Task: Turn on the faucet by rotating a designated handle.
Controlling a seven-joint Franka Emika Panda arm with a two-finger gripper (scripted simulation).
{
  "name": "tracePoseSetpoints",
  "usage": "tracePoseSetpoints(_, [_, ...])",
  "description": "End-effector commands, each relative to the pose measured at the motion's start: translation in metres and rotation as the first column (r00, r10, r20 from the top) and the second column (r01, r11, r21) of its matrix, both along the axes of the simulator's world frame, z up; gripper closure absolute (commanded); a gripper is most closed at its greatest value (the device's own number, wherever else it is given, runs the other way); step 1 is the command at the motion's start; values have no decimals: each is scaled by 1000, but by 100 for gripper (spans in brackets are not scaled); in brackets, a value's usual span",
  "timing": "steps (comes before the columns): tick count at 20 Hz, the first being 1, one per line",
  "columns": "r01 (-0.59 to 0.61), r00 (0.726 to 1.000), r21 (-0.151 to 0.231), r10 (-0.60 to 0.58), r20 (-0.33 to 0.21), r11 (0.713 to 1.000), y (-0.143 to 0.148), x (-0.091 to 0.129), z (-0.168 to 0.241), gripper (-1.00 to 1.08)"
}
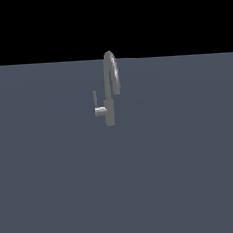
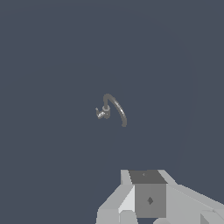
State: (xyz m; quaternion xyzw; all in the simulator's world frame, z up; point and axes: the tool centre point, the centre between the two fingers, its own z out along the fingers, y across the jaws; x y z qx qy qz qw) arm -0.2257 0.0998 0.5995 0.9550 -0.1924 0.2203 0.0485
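The faucet (image 1: 109,97) is a slim grey tap standing on the flat grey surface, with a vertical post and a high arched spout. The handle (image 1: 95,99) is a thin short lever pointing upward from a small stub on the post, on the exterior view's left. In the wrist view the faucet (image 2: 117,107) shows small and from above, with the handle (image 2: 99,113) beside its post. Only part of my gripper (image 2: 148,200) shows, at the edge of the wrist view and far from the faucet. Its fingertips are in view. The arm is out of the exterior view.
A flat grey surface (image 1: 180,173) spreads all around the faucet. A black background lies behind it. No other objects show.
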Motion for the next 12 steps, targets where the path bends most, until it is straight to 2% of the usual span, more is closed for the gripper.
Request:
tracePoseSetpoints(1, [56,997,-11,-55,53,998,15,5,8,108])
tracePoseSetpoints(6, [160,977,-29,-154,149,987,45,21,15,108])
tracePoseSetpoints(12, [274,934,-41,-256,248,961,81,50,9,108])
